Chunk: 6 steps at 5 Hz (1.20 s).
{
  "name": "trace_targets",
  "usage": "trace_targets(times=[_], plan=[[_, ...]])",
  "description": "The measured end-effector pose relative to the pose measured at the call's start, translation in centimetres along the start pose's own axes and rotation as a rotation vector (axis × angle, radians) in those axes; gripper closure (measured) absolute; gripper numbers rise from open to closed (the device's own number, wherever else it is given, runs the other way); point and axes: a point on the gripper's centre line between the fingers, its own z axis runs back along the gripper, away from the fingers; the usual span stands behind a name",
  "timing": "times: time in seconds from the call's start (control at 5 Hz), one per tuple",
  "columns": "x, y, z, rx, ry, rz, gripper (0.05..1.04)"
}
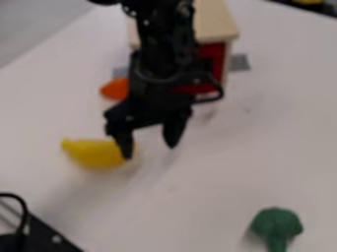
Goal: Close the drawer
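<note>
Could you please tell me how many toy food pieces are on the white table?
3: a yellow piece partly behind the end effector, an orange piece partly behind the arm, and a green piece at lower right. The arm may hide others.

Place: likely lab | robot arm [163, 47] — white tabletop [197, 197] | toy broccoli [276, 225]

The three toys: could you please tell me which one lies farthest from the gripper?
The green toy, at the lower right; the yellow toy and orange toy both show close to the gripper.
</note>
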Motion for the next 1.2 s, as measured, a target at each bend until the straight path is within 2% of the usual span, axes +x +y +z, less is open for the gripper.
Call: trace_targets(times=[0.4, 0.6, 1.2], plan=[[-1.1, -2.4, 5.4, -0.086, -0.018, -0.027, 0.085], [-1.1, -2.7, 7.3, -0.112, -0.020, -0.019, 0.085], [-1.0, -2.7, 7.7, -0.116, -0.023, -0.018, 0.085]])
